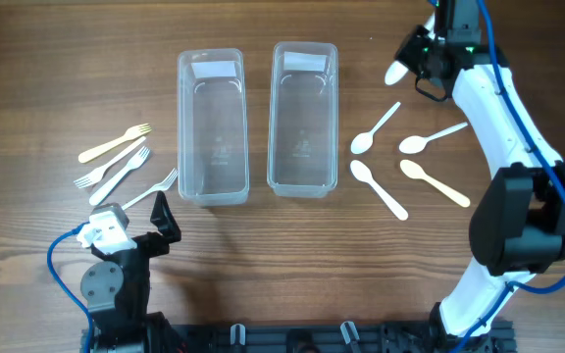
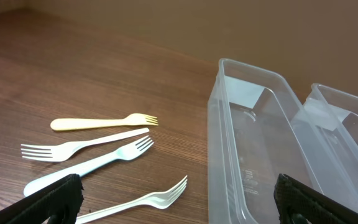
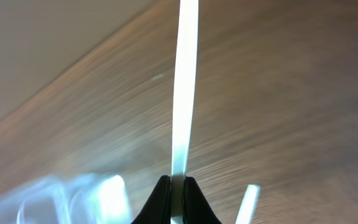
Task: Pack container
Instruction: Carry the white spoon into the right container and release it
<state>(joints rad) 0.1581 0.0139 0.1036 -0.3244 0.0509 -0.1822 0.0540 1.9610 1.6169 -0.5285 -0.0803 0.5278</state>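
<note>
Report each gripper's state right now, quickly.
Left gripper: open, empty.
Right gripper: closed on a white utensil, probably a spoon.

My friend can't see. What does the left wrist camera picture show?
Four plastic forks lie on a wooden table beside two empty clear containers. The left end effector is open, its dark fingers at the bottom corners.

Robot lab bench, staged for a manipulation trial. Wood-grain table (image 1: 282, 255). Left arm (image 1: 116, 284) and right arm (image 1: 493, 108) are based on a black rail (image 1: 292, 338) at the lower edge, blue cable (image 1: 50, 260) exposed. Disposable forks (image 1: 114, 144), spoons (image 1: 363, 142) and two clear containers (image 1: 212, 123) lie sorted in neat groups. Plain beige wall (image 2: 229, 25) behind.
</note>
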